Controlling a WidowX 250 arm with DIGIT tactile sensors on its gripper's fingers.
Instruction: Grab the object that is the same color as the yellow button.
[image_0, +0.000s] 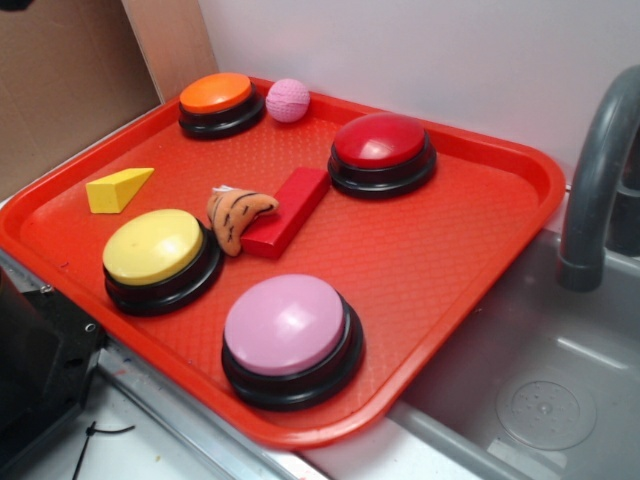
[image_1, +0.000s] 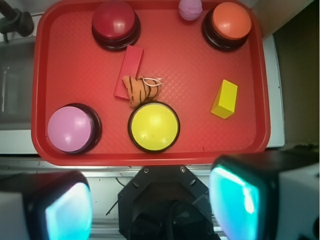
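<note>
On the red tray, the yellow wedge lies untouched; the jaws stand spread above.

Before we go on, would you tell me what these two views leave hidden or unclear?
- Gripper: in the wrist view only blurred finger pads at the bottom edge; the tips are cut off. In the exterior view it is absent.
- Red block: its near end is covered by the striped plush toy in both views.
- Yellow wedge: its underside is hidden.
- Faucet: cut off by the right edge in the exterior view.
</note>
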